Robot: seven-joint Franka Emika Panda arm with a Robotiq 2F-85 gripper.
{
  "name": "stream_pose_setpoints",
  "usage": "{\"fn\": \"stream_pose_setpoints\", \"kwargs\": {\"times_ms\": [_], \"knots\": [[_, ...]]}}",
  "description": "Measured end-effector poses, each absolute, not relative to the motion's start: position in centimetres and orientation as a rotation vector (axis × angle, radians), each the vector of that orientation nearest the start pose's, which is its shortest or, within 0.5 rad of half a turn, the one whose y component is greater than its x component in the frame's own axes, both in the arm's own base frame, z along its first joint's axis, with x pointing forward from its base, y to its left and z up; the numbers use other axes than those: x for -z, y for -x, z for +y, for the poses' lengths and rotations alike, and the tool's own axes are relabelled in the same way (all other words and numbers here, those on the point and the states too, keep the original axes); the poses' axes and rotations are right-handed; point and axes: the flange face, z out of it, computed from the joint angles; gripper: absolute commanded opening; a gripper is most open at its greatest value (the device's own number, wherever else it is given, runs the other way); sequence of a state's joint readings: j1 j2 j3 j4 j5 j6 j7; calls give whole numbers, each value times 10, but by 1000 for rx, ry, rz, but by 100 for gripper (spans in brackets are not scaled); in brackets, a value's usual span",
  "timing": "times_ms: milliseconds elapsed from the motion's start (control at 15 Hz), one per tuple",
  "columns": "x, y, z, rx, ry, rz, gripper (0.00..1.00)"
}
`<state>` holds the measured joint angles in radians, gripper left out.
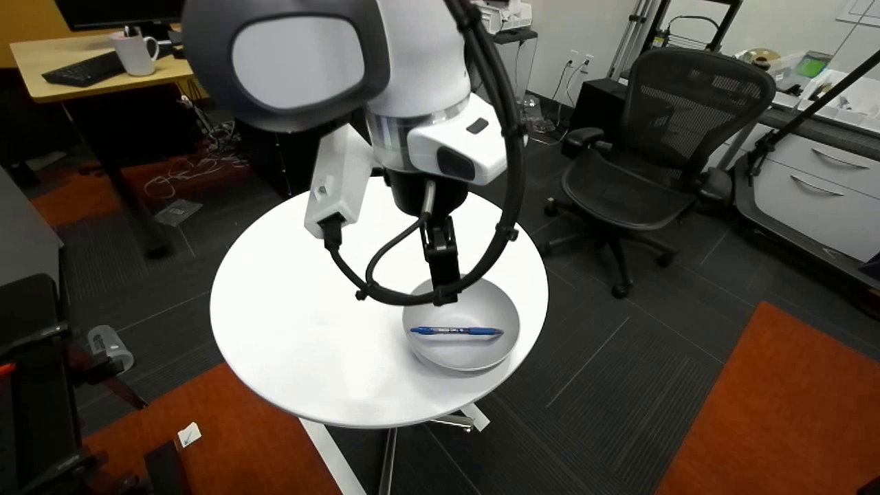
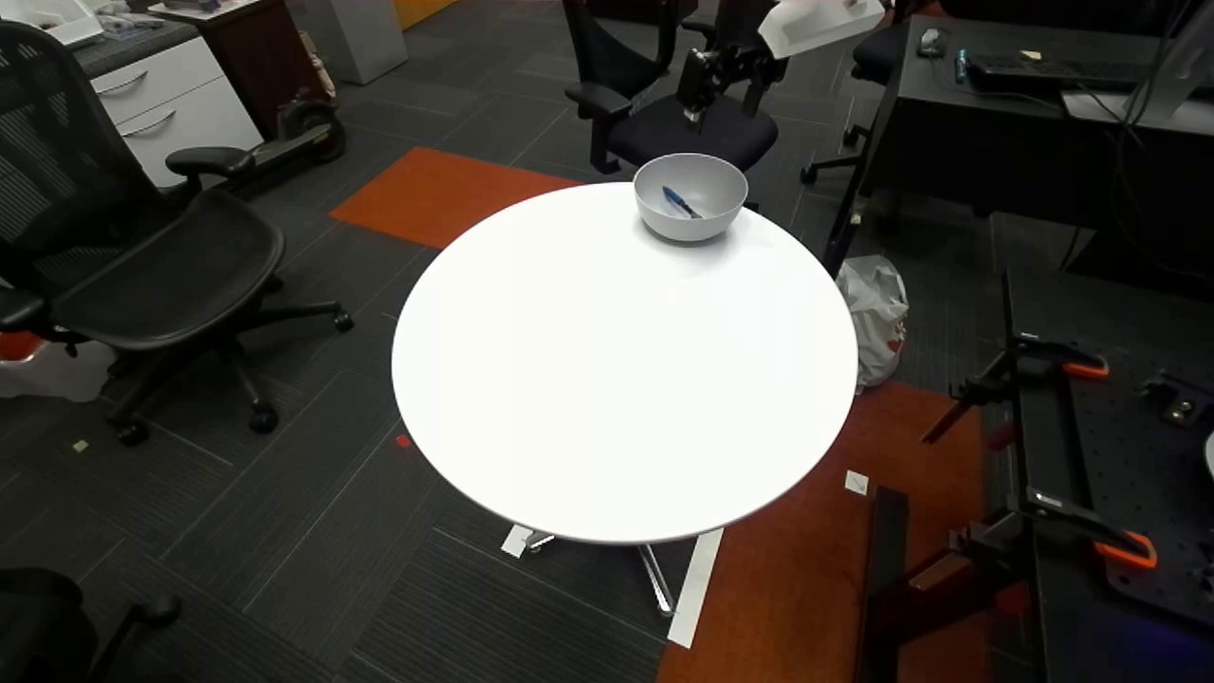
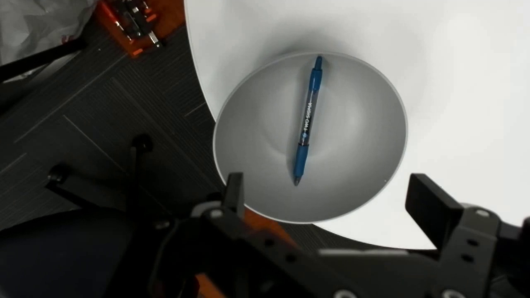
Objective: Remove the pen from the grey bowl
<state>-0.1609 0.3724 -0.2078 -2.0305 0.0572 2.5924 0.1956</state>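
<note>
One pen in one bowl; pick-up not yet made. Wrist view: clicker end lies by the rim at 12 o'clock, writing tip between 6 and 7. The claw has its fingers spread wide with nothing held, one near the bowl's 8 o'clock, one near 4. Pen runs nearly crosswise to that gap, so little wrist turn should be needed; would shift towards 12, slightly towards 9, to straddle the barrel.

In an exterior view, the bowl sits between 3 and 4 o'clock on the table, pen lying from 9 to 3. Fingers overlap from this angle; cannot tell the gap there.

In an exterior view, the bowl is near the table's 1 o'clock, the claw above the rim between 12 and 1, fingers apart. Suggest narrowing the fingers before descending, to spare the rim; then straight down, slowly, and pinch mid-barrel. Pen seems to bridge the curve, so scraping is probably avoidable. Lift straight up past the rim before any sideways move
</note>
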Motion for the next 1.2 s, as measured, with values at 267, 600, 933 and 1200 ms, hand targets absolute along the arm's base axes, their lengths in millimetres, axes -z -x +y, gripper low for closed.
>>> {"fn": "stream_pose_setpoints", "kwargs": {"times_ms": [267, 600, 933, 1200], "knots": [[-246, -586, -218, 286, 3053, 938, 100], [-216, -599, -221, 251, 3053, 967, 100], [-194, -614, -233, 250, 3040, 1004, 100], [-179, -625, -244, 256, 3039, 1023, 100]]}}
